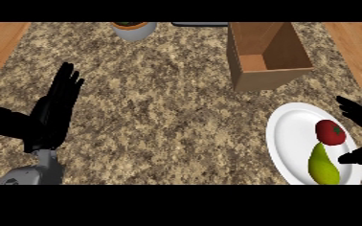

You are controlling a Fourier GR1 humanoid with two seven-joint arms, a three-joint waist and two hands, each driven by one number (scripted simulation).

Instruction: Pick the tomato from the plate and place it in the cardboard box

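**Item 1. Tomato** (330, 132). Lower right of the frame, lying on the white plate (284, 139), toward the plate's right side. It is round and red, so I find no real long axis in it, though it reads a touch taller than wide. The dark green stem scar sits up and to the right on its top, facing me. I judge any approach from above equally good.

**Item 2. Pear** (322, 165). Same plate, just below the tomato. Its narrow end touches or nearly touches the tomato; I cannot tell which. Its long axis runs up and down the frame. In my judgement it is a neighbour to avoid.

**Item 3. My right hand** (351, 112). Right edge of the frame, mostly cut off. The fingers (345, 104) show above the tomato's level and the thumb (351, 158) below it, set wide apart and holding nothing. I judge the spread is meant to bracket the tomato from the right, the side the pear leaves free.

**Item 4. Cardboard box** (268, 52). Upper right, above the plate and apart from it. The open top faces up and nothing shows inside. It stands near enough for a short carry up the frame.

**Item 5. My left hand** (53, 115). Left of the frame, fingers straight and pointing up, holding nothing. It rests well apart from the work.

**Item 6. Grey pot** (133, 30). Top edge, left of the box, partly cut off. It has no part in the task.

**Item 7. Table** (163, 115). Speckled stone top that carries all of the above.
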